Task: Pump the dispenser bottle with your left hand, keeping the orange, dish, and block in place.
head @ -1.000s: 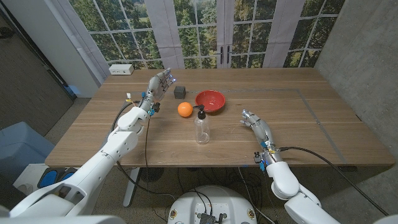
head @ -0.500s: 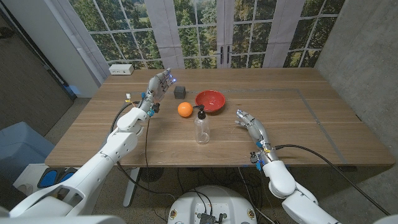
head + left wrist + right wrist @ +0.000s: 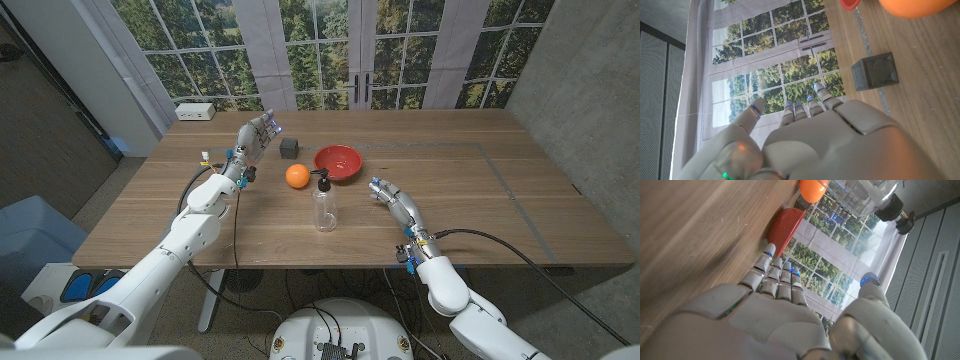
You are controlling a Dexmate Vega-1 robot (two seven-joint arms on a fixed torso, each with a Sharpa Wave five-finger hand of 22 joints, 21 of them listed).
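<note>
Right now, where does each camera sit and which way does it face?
Head view: on the robot's head, looking down at the table; both arms show.
Left wrist view: behind the left hand, facing the block and windows.
Right wrist view: behind the right hand, facing the dish.
All three share the orange.

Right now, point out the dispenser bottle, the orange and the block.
dispenser bottle (image 3: 324, 208), head view, clear body below the pump.
orange (image 3: 296, 175), head view, middle of the fruit.
block (image 3: 875, 73), left wrist view, its facing side.
</note>
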